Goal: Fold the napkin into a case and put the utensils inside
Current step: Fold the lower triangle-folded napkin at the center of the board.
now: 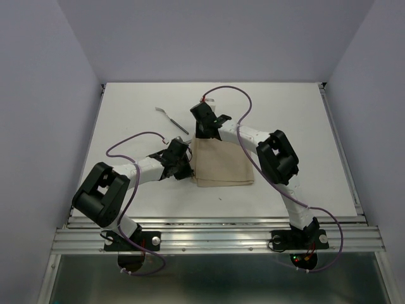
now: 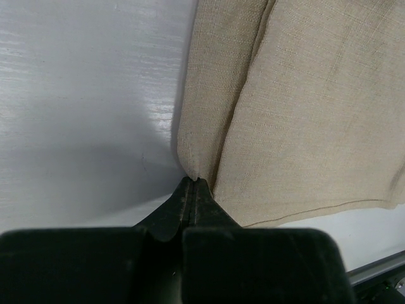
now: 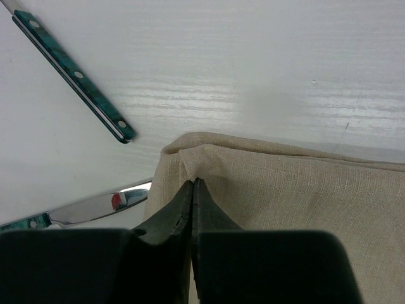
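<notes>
Beige napkin (image 1: 221, 164) lies folded mid-table (image 1: 285, 114), with the left gripper (image 1: 188, 170) at its left edge, the right gripper (image 1: 201, 136) at its far left corner and a utensil (image 1: 172, 119) beyond. Left wrist: jaws clenched on the napkin's (image 2: 304, 114) folded corner. Right wrist: jaws pinching the napkin's (image 3: 285, 190) corner; a teal-handled utensil (image 3: 76, 76) lies apart.

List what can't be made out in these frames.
- Top view: the wrists cover the napkin's left corners. The fold layers are too small to count.
- Right wrist: the green-handled utensil is cut off by the top-left edge. The second utensil runs off the left edge.
- Left wrist: the napkin runs past the top and right edges. No utensils are in view.
- Both wrists: the left fingers and right fingers hide how many layers they pinch.
</notes>
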`<control>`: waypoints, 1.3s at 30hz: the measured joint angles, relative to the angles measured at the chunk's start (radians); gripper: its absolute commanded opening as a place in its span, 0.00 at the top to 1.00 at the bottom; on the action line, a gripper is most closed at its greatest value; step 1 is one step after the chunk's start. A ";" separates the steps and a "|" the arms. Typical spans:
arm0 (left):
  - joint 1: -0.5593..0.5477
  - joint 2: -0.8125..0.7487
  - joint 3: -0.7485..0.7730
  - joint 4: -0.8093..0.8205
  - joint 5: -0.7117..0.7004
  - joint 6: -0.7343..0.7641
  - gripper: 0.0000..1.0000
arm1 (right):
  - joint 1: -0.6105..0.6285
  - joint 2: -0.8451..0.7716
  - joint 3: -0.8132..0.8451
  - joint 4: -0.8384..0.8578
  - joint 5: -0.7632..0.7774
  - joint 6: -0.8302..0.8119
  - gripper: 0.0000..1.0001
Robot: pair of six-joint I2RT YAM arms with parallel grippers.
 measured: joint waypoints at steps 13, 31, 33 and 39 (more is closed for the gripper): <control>0.000 0.000 -0.001 0.001 0.004 0.000 1.00 | 0.000 -0.148 -0.193 0.026 -0.034 -0.018 0.50; 0.000 -0.021 -0.016 -0.011 0.018 0.001 1.00 | 0.196 -0.524 -0.699 0.129 -0.154 0.087 0.58; 0.000 -0.021 -0.016 -0.012 0.018 0.001 1.00 | 0.212 -0.511 -0.698 0.130 -0.156 0.090 0.58; 0.000 -0.023 -0.016 -0.013 0.019 0.001 1.00 | 0.243 -0.430 -0.660 0.125 -0.150 0.089 0.61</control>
